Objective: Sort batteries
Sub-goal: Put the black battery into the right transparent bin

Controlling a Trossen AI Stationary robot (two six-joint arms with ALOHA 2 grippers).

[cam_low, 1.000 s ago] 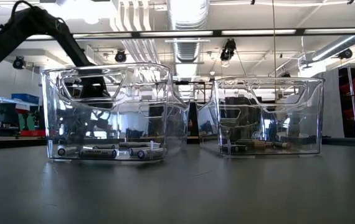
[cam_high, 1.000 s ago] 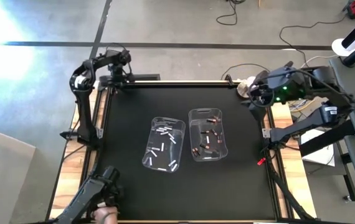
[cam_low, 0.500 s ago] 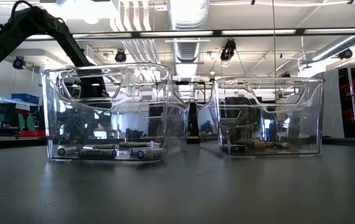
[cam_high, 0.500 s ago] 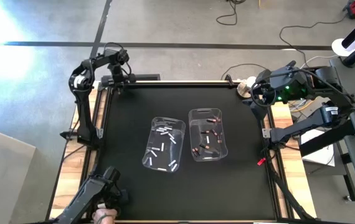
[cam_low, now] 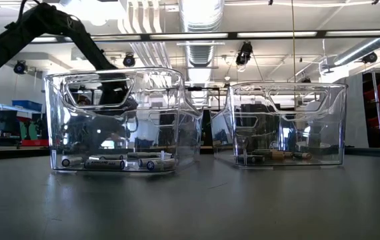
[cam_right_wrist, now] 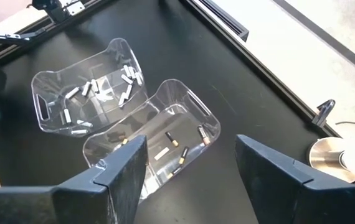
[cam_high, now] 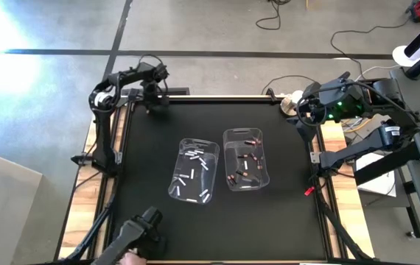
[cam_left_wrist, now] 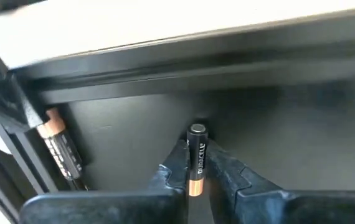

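1. We see a dark battery with a copper end (cam_left_wrist: 195, 158) clamped between the fingers of the left pincer (cam_left_wrist: 197, 177), standing roughly in line with the fingers, its dark tip pointing away from the wrist; the pincer is shut tight on it, above the black table (cam_left_wrist: 277, 137) near the table's far left corner.
2. A second dark battery with a copper end (cam_left_wrist: 61, 146) lies on the mat beside the table's edge frame, apart from the held one.
3. From above, the left pincer (cam_high: 153, 90) sits at the far left corner of the table (cam_high: 151, 147), well apart from both bins.
4. The left clear bin (cam_high: 194, 170) near the table's middle holds the white batteries (cam_high: 193, 154), scattered loose on its floor; just beside it, the right clear bin (cam_high: 245, 157) holds the dark copper-ended batteries (cam_high: 242, 166) along with a few pale ones.
5. The right pincer (cam_right_wrist: 190, 165) hangs with its fingers set wide apart and nothing between them, looking down on both bins from beyond the table's far right corner; in the overhead view the right arm (cam_high: 328, 103) rests off the table edge there.
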